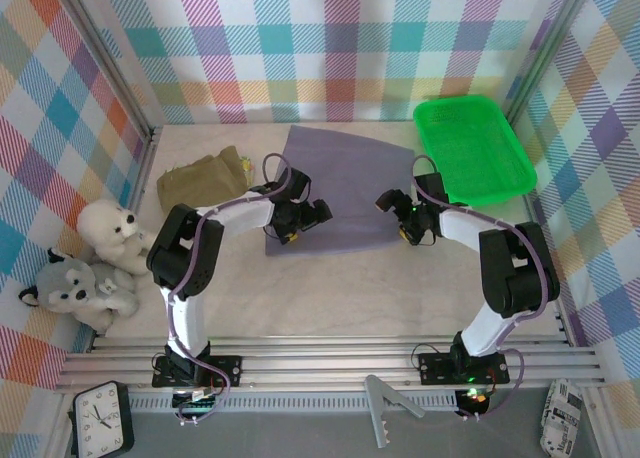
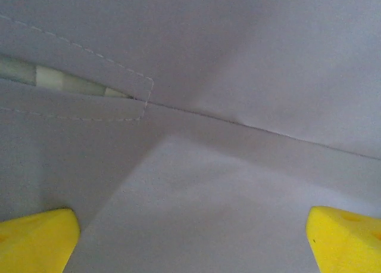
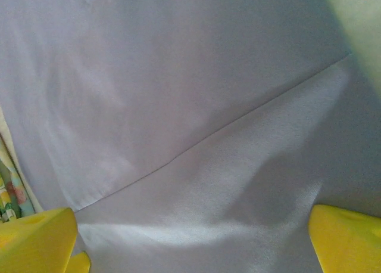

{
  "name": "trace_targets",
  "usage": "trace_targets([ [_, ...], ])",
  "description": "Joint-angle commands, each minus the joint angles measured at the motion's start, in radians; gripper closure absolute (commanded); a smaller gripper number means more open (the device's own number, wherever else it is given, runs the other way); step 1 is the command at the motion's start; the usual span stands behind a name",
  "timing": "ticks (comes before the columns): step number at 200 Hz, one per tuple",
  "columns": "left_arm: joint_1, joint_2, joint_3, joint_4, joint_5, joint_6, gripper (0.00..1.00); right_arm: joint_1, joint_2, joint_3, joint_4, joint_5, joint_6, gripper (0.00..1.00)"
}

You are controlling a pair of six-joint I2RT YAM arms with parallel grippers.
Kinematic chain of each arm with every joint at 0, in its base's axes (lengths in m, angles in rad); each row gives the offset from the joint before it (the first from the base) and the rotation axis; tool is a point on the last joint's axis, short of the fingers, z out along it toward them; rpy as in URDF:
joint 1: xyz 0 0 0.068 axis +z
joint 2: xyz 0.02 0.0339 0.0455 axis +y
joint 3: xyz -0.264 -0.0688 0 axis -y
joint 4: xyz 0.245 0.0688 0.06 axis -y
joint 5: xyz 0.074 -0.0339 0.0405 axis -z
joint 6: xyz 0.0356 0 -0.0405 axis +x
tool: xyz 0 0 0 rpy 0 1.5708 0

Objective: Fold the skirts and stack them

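A large lavender-grey skirt (image 1: 340, 183) lies spread flat in the middle of the table. An olive-khaki skirt (image 1: 205, 178) sits crumpled at its left. My left gripper (image 1: 305, 221) hovers over the lavender skirt's near left part, and my right gripper (image 1: 397, 216) over its near right edge. In the left wrist view the yellow fingertips (image 2: 36, 240) stand wide apart, so the left gripper (image 2: 190, 243) is open over a stitched seam (image 2: 89, 49). The right gripper (image 3: 193, 243) is open too, above a fold line in the lavender skirt (image 3: 178, 106). A strip of floral print cloth (image 3: 9, 195) peeks out at the left edge.
A green plastic tray (image 1: 472, 148) stands at the back right. A white plush bear (image 1: 110, 233) and a grey plush husky (image 1: 75, 288) sit by the left wall. Checked walls close in three sides. A clock (image 1: 100, 418) lies past the near rail.
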Motion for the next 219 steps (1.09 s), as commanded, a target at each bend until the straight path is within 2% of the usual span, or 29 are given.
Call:
trace_targets([
  [1,0.004,0.008,-0.059,-0.064,-0.013,-0.039,0.0,0.015,0.025,-0.033,-0.023,0.002,0.025,0.01],
  [34,0.006,-0.043,-0.157,-0.082,-0.072,-0.058,0.0,0.06,-0.008,-0.087,-0.027,0.021,0.047,0.01],
  [64,0.006,-0.104,-0.28,-0.005,-0.036,-0.131,0.0,0.095,-0.034,-0.104,-0.027,0.013,0.051,0.01],
  [86,0.006,-0.172,-0.328,-0.002,-0.073,-0.163,0.0,0.109,-0.072,-0.106,-0.03,0.018,0.049,0.01],
  [137,0.008,-0.269,-0.235,-0.059,-0.1,-0.104,0.0,0.113,-0.198,-0.147,0.026,0.144,0.048,0.01],
  [175,0.01,-0.336,-0.194,-0.088,-0.138,-0.118,0.0,0.105,-0.277,-0.114,-0.16,0.268,0.01,0.01],
  [201,0.02,-0.423,-0.24,-0.127,-0.226,-0.163,0.0,0.076,-0.329,-0.159,-0.175,0.281,-0.005,0.01],
  [219,0.045,-0.497,-0.286,-0.171,-0.286,-0.202,0.0,0.046,-0.359,-0.205,-0.172,0.224,-0.05,0.0],
])
